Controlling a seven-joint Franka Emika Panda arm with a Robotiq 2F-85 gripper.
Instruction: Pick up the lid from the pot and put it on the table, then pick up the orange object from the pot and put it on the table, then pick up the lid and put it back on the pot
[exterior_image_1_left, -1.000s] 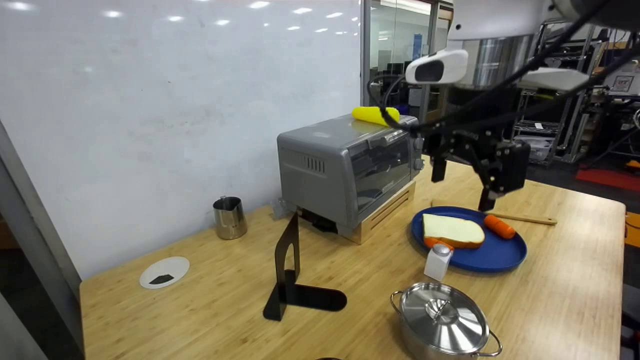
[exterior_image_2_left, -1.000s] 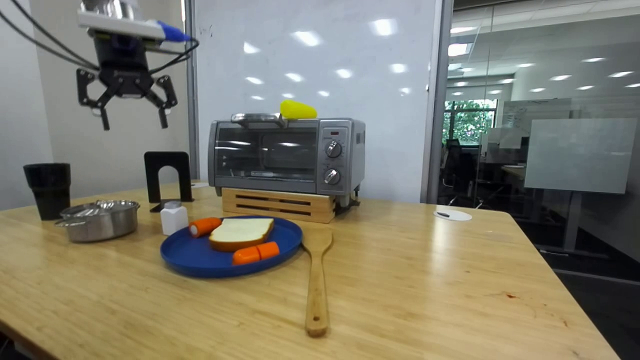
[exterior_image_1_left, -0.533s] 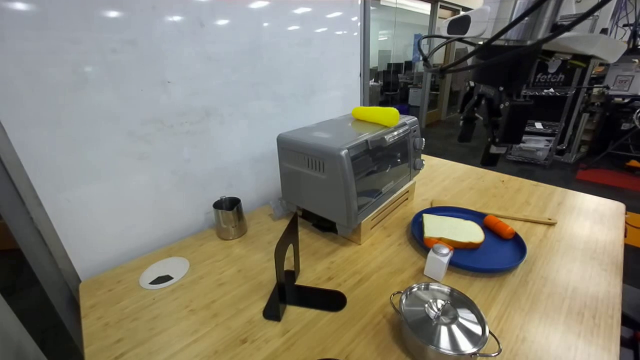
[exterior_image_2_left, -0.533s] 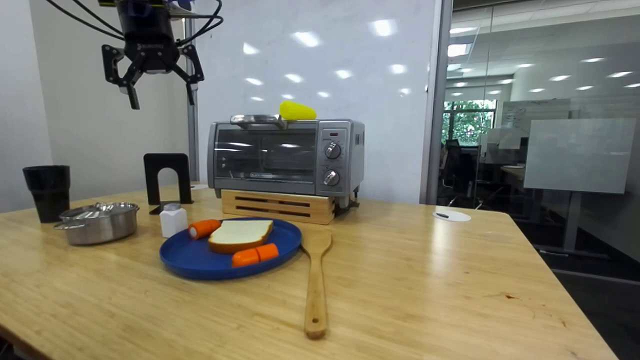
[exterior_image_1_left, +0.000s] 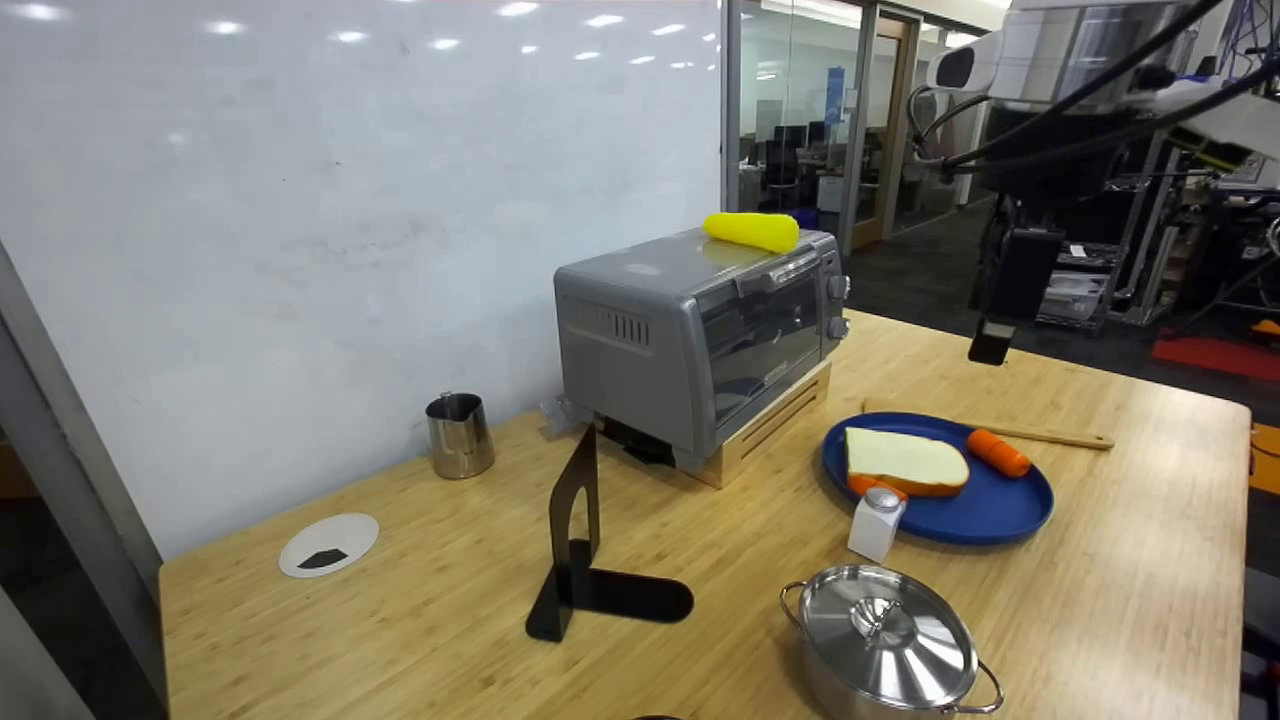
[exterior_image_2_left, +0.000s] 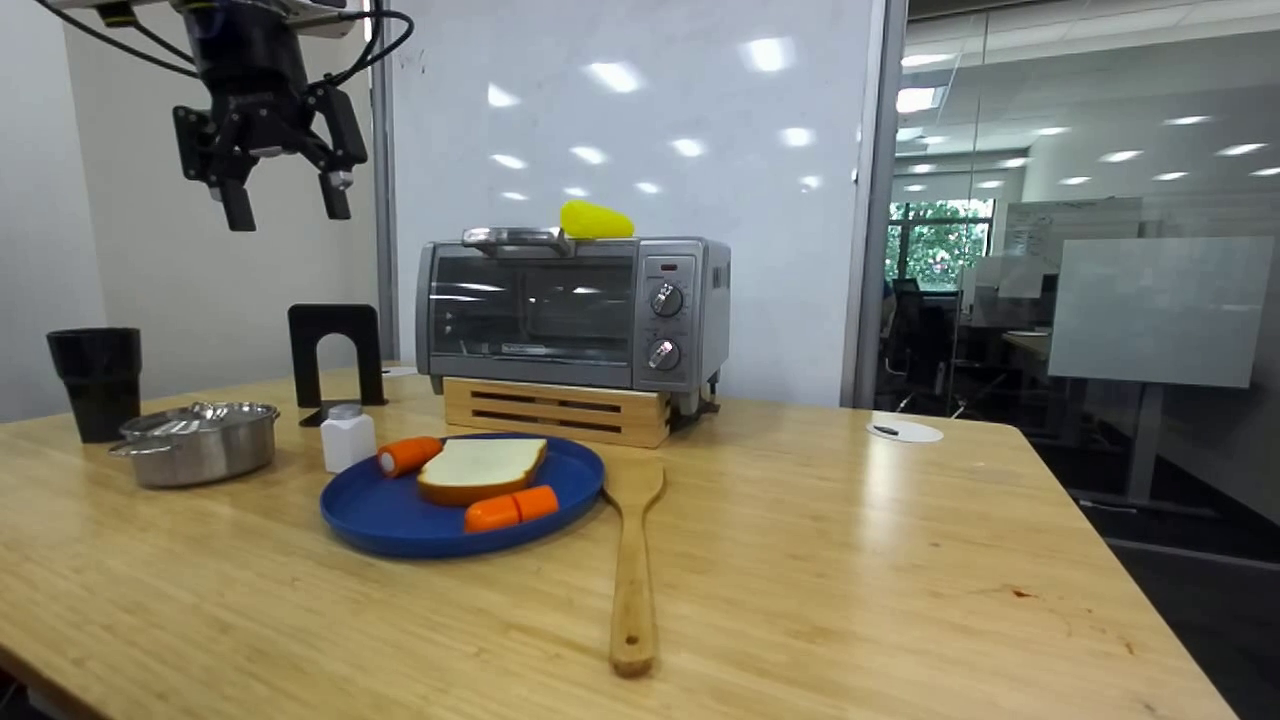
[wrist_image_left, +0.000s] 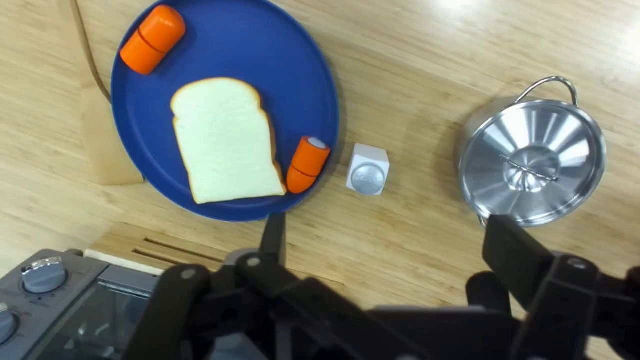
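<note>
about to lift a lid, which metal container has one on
The wide pot near the white shaker: its lid is on, while the narrower jug stands uncovered.

Whiteboard (exterior_image_1_left: 350, 250), glass partition (exterior_image_2_left: 1100, 120), metal shelving (exterior_image_1_left: 1095, 263) — looks like a lab.

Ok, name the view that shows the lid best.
Wrist view: the lid looks biggest there, mostly from above. In an exterior view the lid is smaller and slanted; in an exterior view the lid is nearly edge-on.

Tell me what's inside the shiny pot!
You can see only the steel lid sitting on top. It covers the pot, so whatever might be inside can't be seen.
</note>
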